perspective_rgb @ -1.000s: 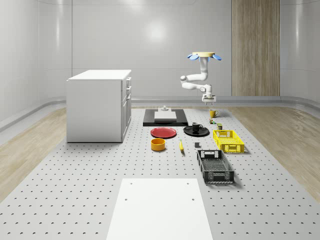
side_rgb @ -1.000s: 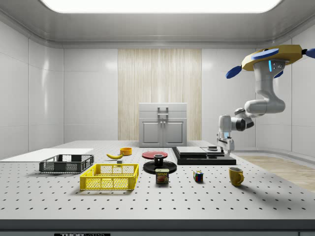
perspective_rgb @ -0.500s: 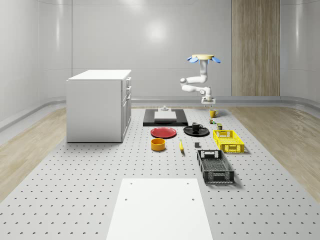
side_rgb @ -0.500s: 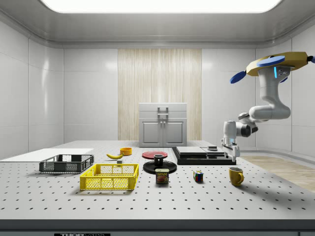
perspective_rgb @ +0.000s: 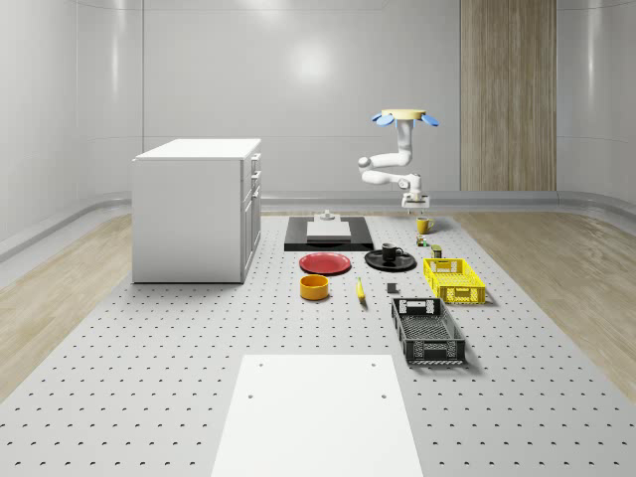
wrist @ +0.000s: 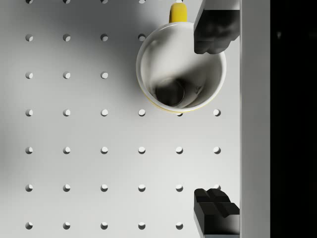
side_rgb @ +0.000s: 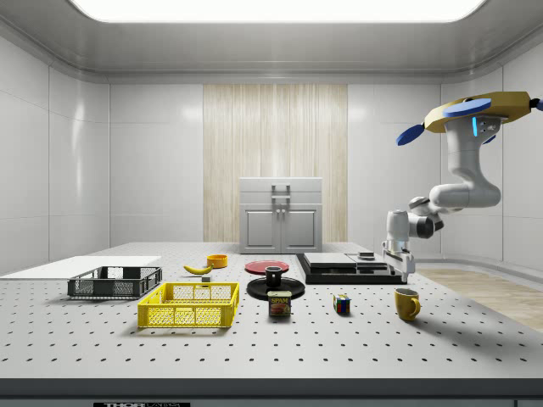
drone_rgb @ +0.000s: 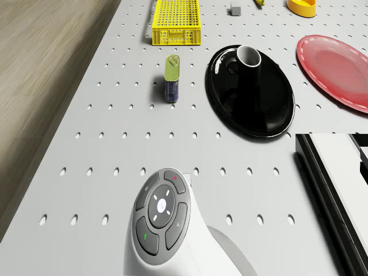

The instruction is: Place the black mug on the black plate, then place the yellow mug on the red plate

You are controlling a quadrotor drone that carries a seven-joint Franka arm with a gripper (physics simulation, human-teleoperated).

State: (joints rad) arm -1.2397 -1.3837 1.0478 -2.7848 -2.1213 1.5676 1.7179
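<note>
glossy black plate, matt perforated table

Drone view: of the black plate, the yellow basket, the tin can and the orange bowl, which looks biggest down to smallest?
1. Black plate, with the black mug standing on it.
2. Yellow basket, though cut off and farther away.
3. Tin can and orange bowl: unsure, since the bowl is cut off and farther.

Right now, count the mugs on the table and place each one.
2. The black mug stands on the black plate; the yellow mug sits on the table under the gripper.

Arm bent down, hand wide open.
</note>
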